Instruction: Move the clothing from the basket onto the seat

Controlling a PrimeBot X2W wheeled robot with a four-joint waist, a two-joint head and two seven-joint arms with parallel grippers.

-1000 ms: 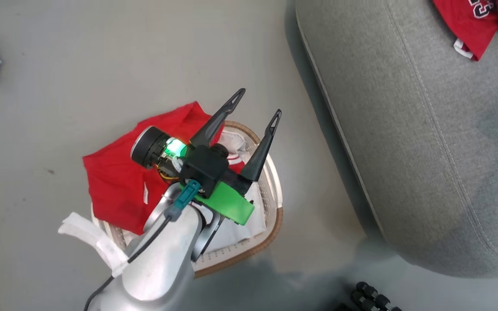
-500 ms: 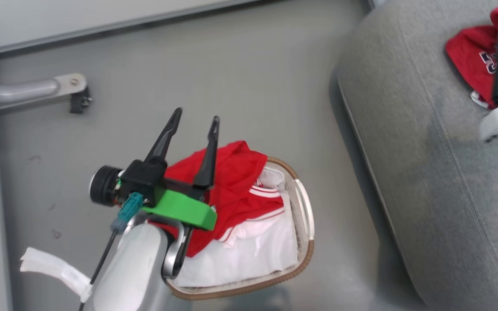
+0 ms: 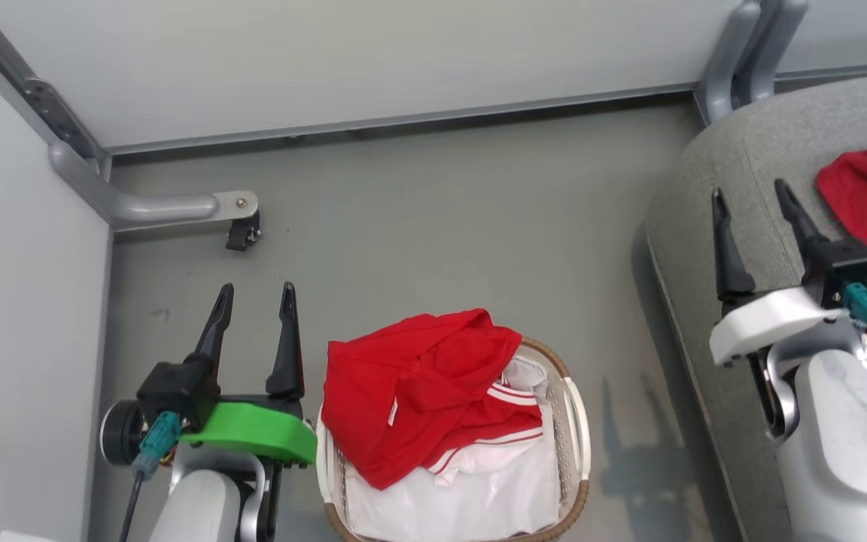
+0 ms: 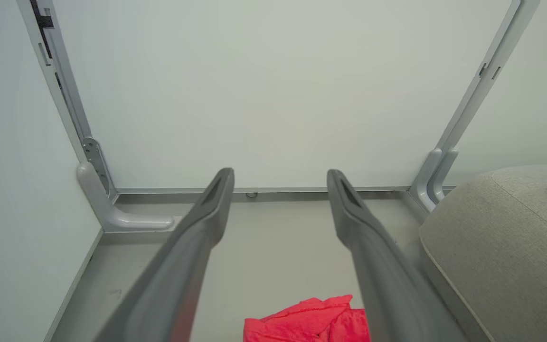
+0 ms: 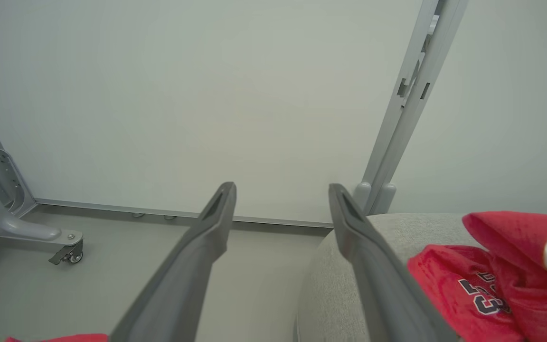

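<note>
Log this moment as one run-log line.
left gripper open, empty | right gripper open, empty | red clothing in basket | jersey on seat

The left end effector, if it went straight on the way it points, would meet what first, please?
Ahead of the left end effector the way looks free to the pale wall, near its base rail; depth is unclear, so it might touch the grey floor first.
</note>
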